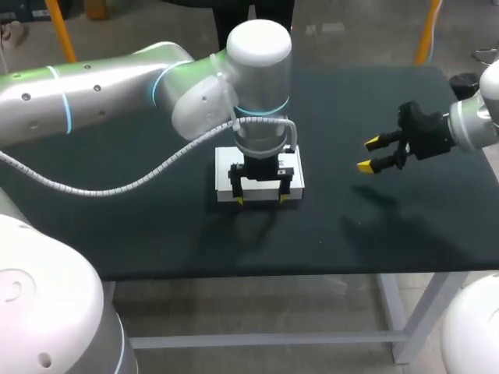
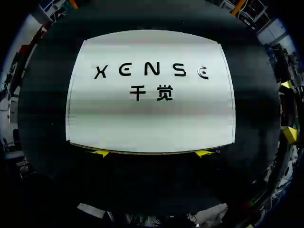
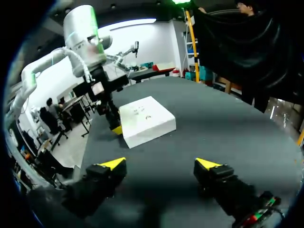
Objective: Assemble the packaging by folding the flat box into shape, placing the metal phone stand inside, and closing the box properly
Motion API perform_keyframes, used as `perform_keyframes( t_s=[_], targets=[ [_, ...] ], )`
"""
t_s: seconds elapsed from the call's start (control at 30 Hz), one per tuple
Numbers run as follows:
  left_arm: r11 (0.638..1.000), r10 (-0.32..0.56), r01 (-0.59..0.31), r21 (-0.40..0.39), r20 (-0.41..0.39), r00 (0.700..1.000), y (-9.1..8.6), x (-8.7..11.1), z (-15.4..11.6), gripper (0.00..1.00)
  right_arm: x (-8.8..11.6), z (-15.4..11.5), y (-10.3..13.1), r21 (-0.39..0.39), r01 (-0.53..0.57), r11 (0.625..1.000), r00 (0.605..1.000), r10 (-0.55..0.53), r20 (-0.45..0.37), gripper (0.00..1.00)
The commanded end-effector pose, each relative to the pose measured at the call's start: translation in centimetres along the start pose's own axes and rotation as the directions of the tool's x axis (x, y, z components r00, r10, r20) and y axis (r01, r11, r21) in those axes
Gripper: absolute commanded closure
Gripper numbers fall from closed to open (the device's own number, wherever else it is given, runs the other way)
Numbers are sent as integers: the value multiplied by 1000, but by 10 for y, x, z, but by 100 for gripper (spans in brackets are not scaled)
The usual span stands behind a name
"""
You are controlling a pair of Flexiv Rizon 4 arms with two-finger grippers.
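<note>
The box (image 2: 152, 118) lies under the left gripper (image 2: 152, 153) — fingers spread wide along its long near edge — while the right gripper (image 1: 369, 154), also parted, hangs well apart.

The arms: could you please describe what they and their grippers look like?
The left arm and right arm are smooth, silver-white, rounded tubes. The left arm shows light-blue rings at its joints. A grey ribbed cable loops from the left arm to its wrist. The left gripper and right gripper are black, each with two fingers ending in bright yellow wedge tips.
</note>
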State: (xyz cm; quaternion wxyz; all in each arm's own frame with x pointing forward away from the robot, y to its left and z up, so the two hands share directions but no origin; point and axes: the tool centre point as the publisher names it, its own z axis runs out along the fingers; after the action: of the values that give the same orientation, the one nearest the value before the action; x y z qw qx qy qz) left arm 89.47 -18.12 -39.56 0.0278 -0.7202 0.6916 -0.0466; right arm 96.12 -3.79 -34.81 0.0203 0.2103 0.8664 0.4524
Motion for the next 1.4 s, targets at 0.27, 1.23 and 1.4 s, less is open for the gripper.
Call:
perform_keyframes(
  t_s=[0.27,1.23,1.4],
  targets=[
    [999,22,-22,-33,1,1000,-48,1,6,0,-1,-1,-1,-2,0,1000,1000,0,-6,0],
    [997,52,-49,-58,44,998,-154,-3,15,0,-1,-1,-1,-2,0,1000,1000,0,-6,0],
    [997,59,-57,-61,45,997,-173,-2,17,0,-1,-1,-1,-2,0,1000,1000,0,-6,0]
  ],
)
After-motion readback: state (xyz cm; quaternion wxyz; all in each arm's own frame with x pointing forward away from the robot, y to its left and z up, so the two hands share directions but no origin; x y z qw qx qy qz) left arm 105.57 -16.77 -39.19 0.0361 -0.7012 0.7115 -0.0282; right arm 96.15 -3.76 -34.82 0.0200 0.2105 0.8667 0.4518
